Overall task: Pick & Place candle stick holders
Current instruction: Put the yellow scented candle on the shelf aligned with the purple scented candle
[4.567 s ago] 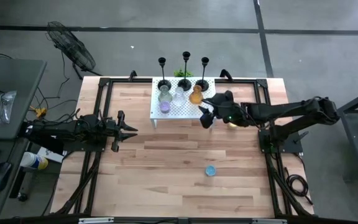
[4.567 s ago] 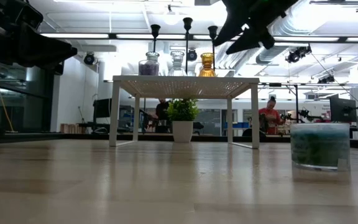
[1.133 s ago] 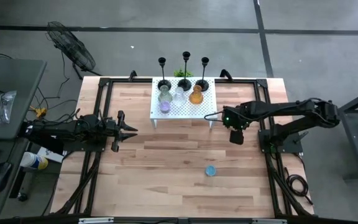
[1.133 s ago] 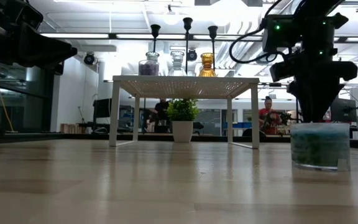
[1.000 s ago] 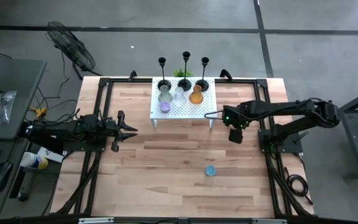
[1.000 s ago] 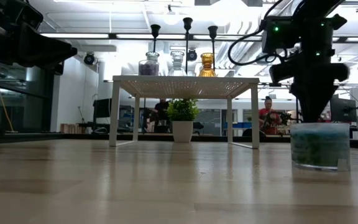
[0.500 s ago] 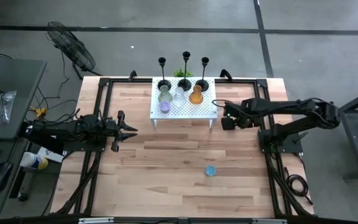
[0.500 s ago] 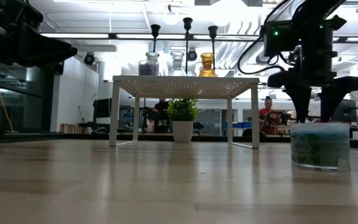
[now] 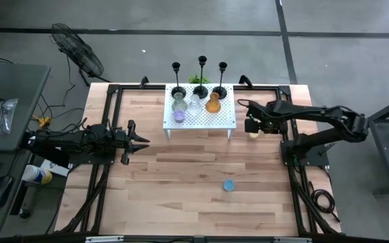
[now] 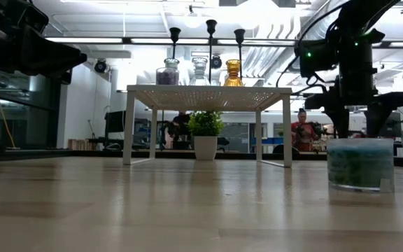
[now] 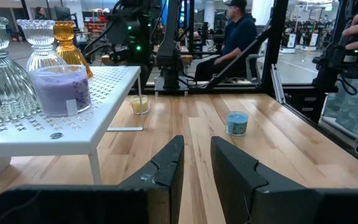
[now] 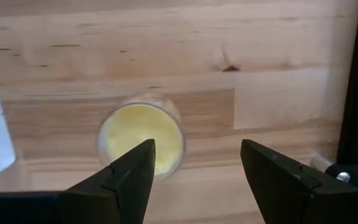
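So the white rack at the back of the table already has three black candlesticks plus the purple, clear and orange cups, looks like that part's done. Still loose on the wood: the yellow cup just right of the rack and the blue cup further forward, well apart from it. Right gripper hangs over the yellow one with fingers spread wide, nothing held yet; left gripper waits at the left edge, slightly apart, empty.

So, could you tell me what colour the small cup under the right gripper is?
Yellow: the small cup shows best in the right wrist view.
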You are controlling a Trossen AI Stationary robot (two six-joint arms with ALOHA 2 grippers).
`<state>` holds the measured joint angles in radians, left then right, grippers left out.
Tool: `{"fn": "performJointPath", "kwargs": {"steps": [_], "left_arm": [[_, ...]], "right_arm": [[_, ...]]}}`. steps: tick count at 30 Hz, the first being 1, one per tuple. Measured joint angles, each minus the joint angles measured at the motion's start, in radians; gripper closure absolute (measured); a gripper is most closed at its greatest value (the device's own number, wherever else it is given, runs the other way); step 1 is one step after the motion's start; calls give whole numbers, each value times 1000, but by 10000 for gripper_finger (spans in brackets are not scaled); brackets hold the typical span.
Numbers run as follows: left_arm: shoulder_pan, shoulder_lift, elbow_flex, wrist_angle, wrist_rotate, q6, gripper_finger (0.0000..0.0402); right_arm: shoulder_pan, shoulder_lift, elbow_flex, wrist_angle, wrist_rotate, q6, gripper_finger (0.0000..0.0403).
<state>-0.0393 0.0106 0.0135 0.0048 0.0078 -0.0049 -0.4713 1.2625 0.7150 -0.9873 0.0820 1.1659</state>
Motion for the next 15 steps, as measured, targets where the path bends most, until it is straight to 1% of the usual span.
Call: {"fn": "performJointPath", "kwargs": {"steps": [10, 15], "left_arm": [[0, 0, 0, 0, 0, 0, 325], [0, 0, 0, 0, 0, 0, 325]], "right_arm": [[-16, 0, -20, 15, -2, -18, 173], [-16, 0, -43, 27, -2, -19, 197]]}}
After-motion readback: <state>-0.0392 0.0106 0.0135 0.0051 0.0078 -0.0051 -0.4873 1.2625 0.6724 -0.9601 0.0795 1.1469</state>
